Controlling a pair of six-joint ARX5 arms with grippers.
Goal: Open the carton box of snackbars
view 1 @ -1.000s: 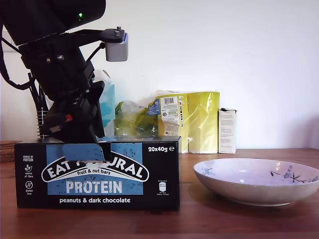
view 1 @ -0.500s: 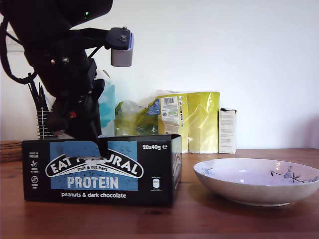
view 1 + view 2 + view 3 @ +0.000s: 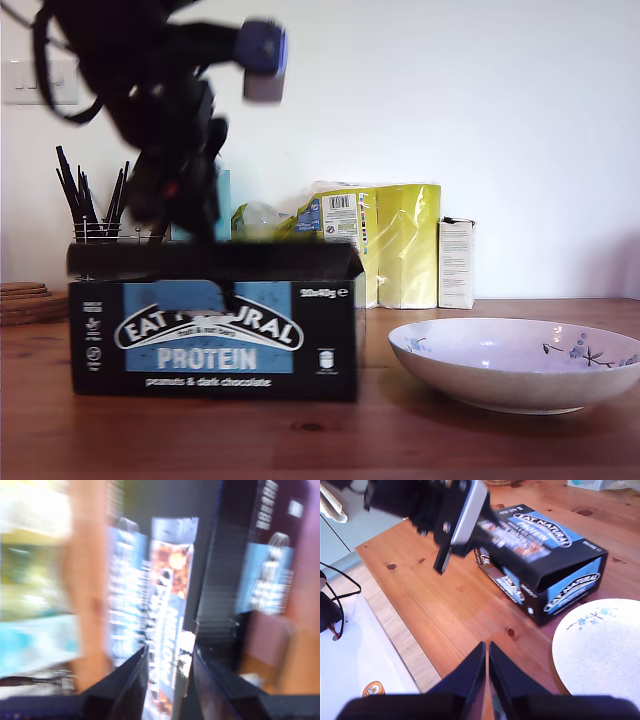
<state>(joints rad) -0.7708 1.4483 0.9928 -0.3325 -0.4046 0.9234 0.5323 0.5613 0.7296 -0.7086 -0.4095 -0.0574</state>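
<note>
The wide, low black cardboard carton box (image 3: 215, 345) with the blue front panel sits on the brown wooden table (image 3: 400, 440) directly beneath the fingers of my first gripper (image 3: 169, 655). Its black hinged lid (image 3: 215, 260) stands raised off the front wall, with a blue-and-brown wrapped snack bar pictured on its top, just beyond the fingertips. Those fingers are a narrow gap apart, with the lid's edge running down toward the gap. The first wrist view is smeared, though, so I cannot tell whether they pinch the flap or merely stand beside it. My second gripper (image 3: 486, 650) has its fingers pressed together on nothing. It hangs over bare table, with the box ahead of its tips and apart from them. A wide, shallow white ceramic bowl (image 3: 470, 385) with a blue sprig pattern lies near the box's end, ahead of those same tips. The step in hand looks like swinging the lid back on its hinge. To do it well, I judge that the first fingers should trace an arc about the rear fold rather than haul straight up. A carton this light may ride up or skid along with the flap. The clenched second fingers could come down on the box's front wall or its end to pin it. The pull should run away from the bowl, and the fingertips should take only cardboard without digging into the bars.
</note>
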